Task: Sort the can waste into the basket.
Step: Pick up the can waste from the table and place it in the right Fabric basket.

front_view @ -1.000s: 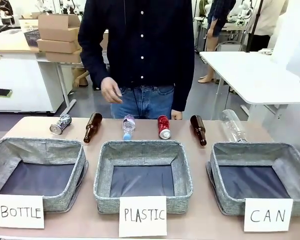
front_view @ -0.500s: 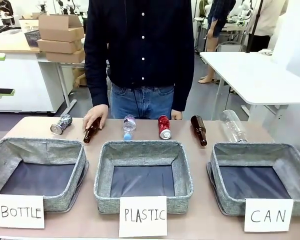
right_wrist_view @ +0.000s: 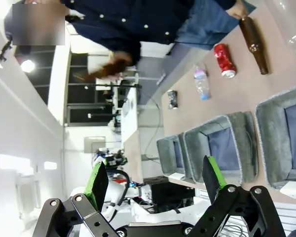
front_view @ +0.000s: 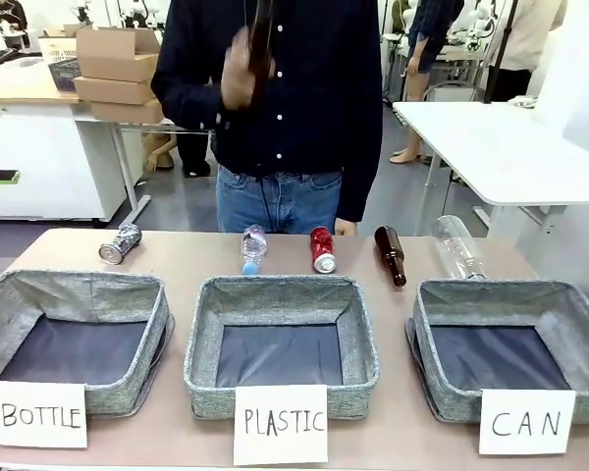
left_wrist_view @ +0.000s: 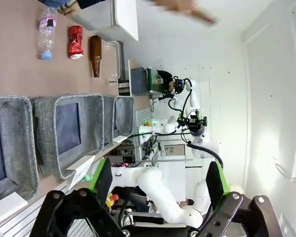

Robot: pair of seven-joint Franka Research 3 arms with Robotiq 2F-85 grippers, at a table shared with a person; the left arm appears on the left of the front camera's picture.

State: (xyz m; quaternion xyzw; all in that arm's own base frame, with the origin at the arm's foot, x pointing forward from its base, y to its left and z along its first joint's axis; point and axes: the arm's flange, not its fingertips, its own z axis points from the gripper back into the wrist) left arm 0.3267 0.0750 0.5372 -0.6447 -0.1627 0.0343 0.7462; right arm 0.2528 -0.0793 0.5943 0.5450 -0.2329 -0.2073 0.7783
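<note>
The red can [front_view: 321, 249] lies on its side at the table's far edge, just right of centre. A dark silvery can [front_view: 119, 243] lies at the far left. The grey basket [front_view: 491, 291] with the "CAN" label [front_view: 526, 422] stands at the front right, with nothing in it. In the left wrist view my left gripper [left_wrist_view: 158, 175] is open, high above the table, far from the red can [left_wrist_view: 76, 41]. My right gripper [right_wrist_view: 155, 175] is open too, high up, with the red can [right_wrist_view: 224, 60], the dark can [right_wrist_view: 172, 98] and the basket [right_wrist_view: 266, 143] well beyond it.
Baskets labelled "BOTTLE" [front_view: 79, 285] and "PLASTIC" [front_view: 280, 287] stand left and centre. A small plastic bottle [front_view: 252, 247], a brown bottle [front_view: 390, 254] and a clear bottle [front_view: 458, 247] lie along the far edge. The person's hand [front_view: 238, 74] holds another brown bottle at chest height.
The person's hand came down on the brown bottle left of centre, took it and lifted it to chest height. Both grippers stay open.
</note>
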